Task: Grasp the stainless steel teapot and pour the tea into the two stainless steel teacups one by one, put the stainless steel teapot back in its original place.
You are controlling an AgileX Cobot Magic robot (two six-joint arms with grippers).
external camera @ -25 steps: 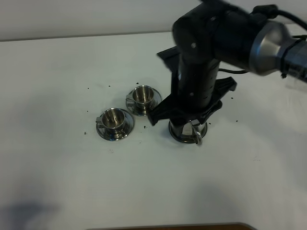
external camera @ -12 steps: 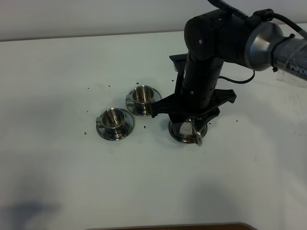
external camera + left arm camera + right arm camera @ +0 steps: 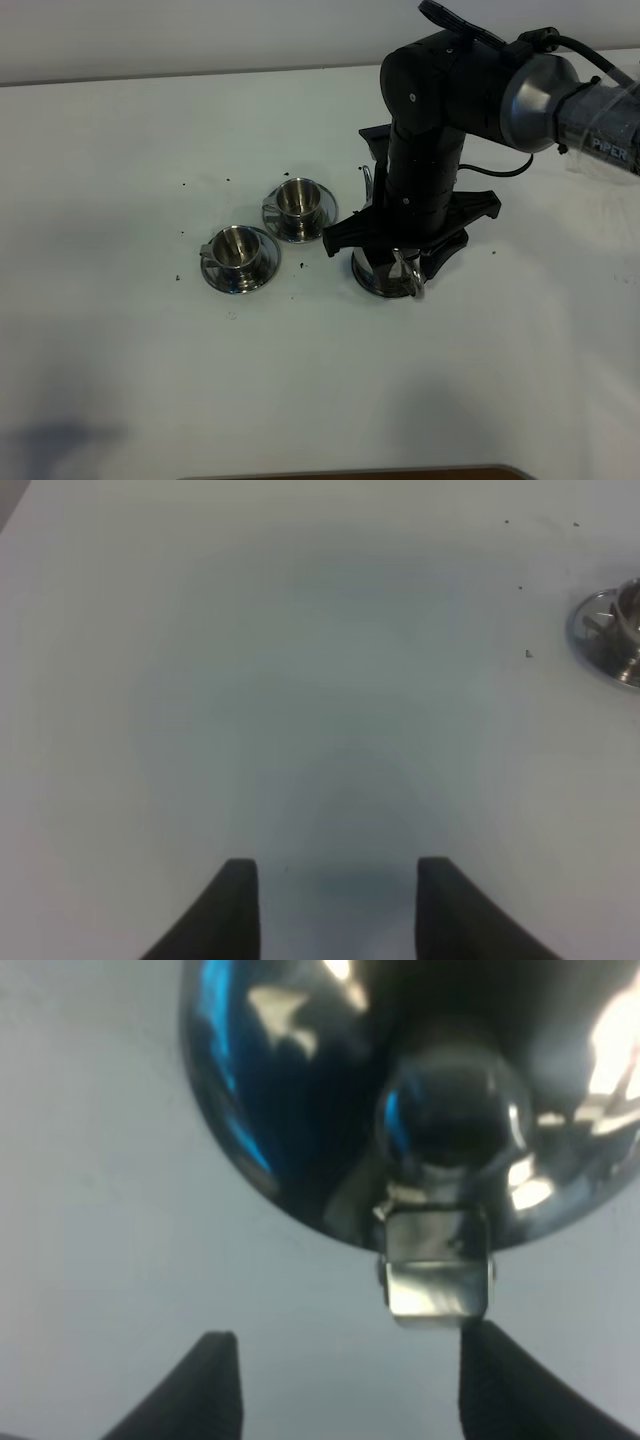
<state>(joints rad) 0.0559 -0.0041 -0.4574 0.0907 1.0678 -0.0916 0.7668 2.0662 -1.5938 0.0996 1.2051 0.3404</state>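
While "PIPER" reads on the right arm (image 3: 470, 85), wrist views show right end effector (image 3: 348, 1365) wide, empty above the stainless steel teapot (image 3: 290, 1100) beside the teacups (image 3: 298, 200), left end effector (image 3: 338, 905) wide over counter (image 3: 300, 660)

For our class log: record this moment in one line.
right pincer: open, above teapot | teapot: upright on table | left pincer: open, over table | teacups: on saucers

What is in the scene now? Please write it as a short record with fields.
cups: near cup and far cup, both upright
teapot: upright on the table, to the right of both cups in the high view
right jaws: open, above the teapot lid, gripping nothing
left jaws: open, over bare table, holding nothing
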